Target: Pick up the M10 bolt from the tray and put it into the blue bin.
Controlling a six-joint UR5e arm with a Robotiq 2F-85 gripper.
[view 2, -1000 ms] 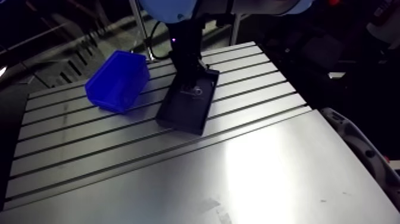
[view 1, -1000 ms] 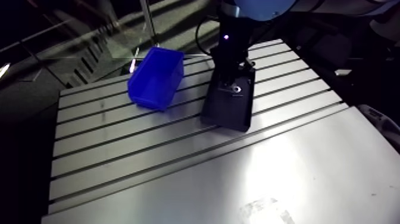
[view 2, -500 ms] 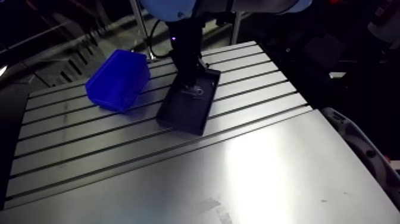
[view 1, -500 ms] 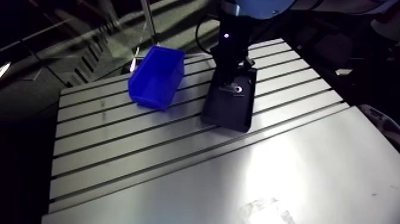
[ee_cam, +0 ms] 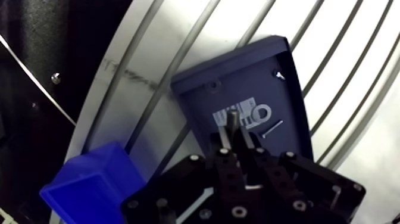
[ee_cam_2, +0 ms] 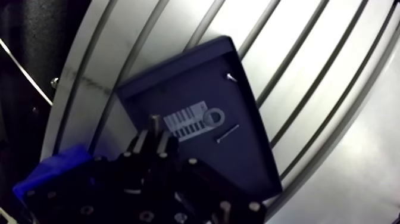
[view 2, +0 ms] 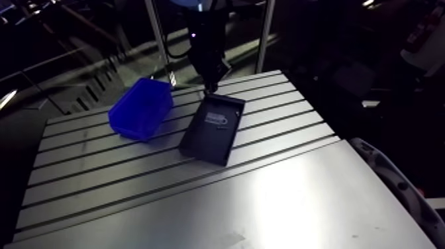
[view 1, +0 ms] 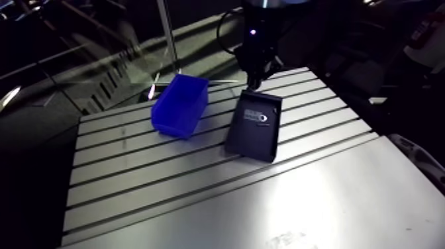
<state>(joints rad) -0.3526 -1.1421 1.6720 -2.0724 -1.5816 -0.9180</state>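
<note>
bolt in the grip, held above the tray's far end
table (view 1: pixel 198 179) broad; tray (view 1: pixel 250 140) right, bin (view 1: pixel 173 112) near on its left, top open. gripper (ee_cam: pixel 233 138) narrow, pinching the bolt (ee_cam: pixel 231 120), one end poking past the tips: stiff steel, probably slick, so grip firmly. open air leftward; clear the bin's rim.

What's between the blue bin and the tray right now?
Only bare slotted table between the blue bin and the tray; the arm view shows it.
</note>
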